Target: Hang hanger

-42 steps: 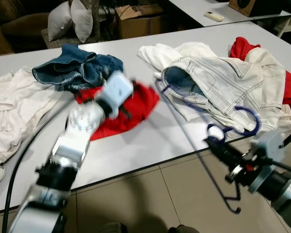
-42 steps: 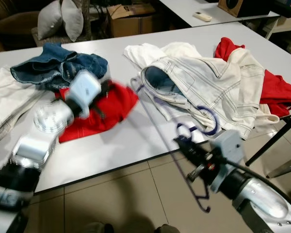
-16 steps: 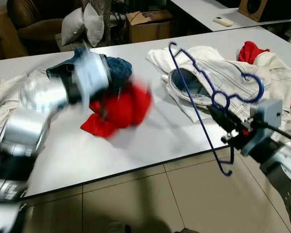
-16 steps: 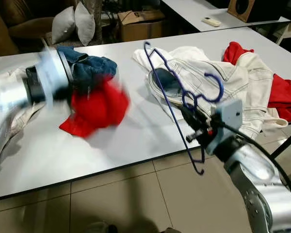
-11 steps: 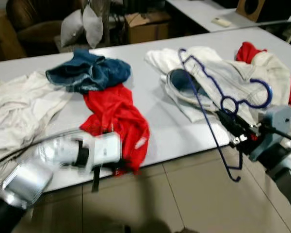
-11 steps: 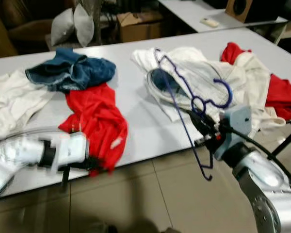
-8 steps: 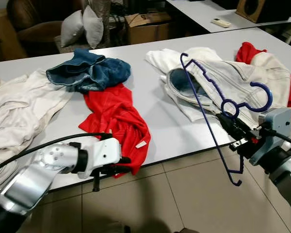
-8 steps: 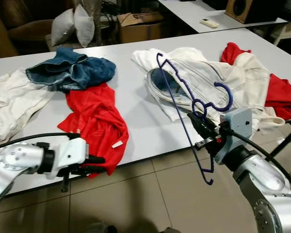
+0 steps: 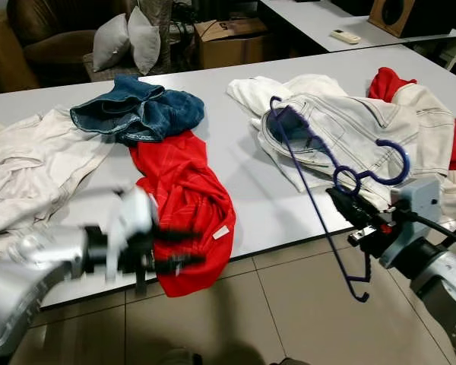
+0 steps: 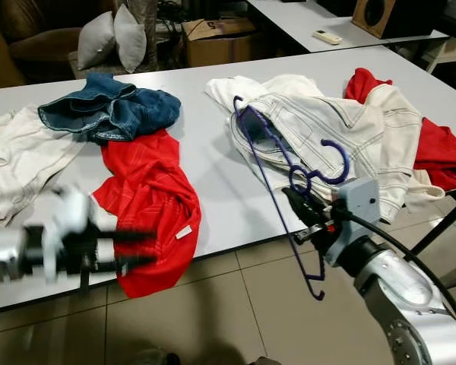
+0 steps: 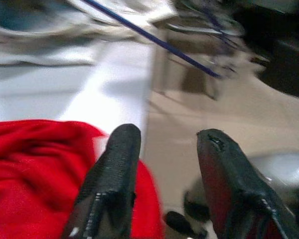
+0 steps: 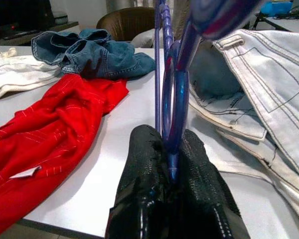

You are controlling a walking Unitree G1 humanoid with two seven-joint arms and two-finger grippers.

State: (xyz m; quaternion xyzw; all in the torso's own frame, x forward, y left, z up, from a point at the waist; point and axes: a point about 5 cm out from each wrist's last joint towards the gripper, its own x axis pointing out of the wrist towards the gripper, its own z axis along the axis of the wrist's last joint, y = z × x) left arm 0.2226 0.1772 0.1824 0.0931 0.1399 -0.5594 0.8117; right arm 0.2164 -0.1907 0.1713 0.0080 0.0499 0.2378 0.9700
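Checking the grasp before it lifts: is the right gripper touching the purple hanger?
Touching. The right wrist view shows the right gripper with both black fingers pressed against the purple hanger between them, no gap.

Red shirt (image 9: 184, 217) farther off table edge.
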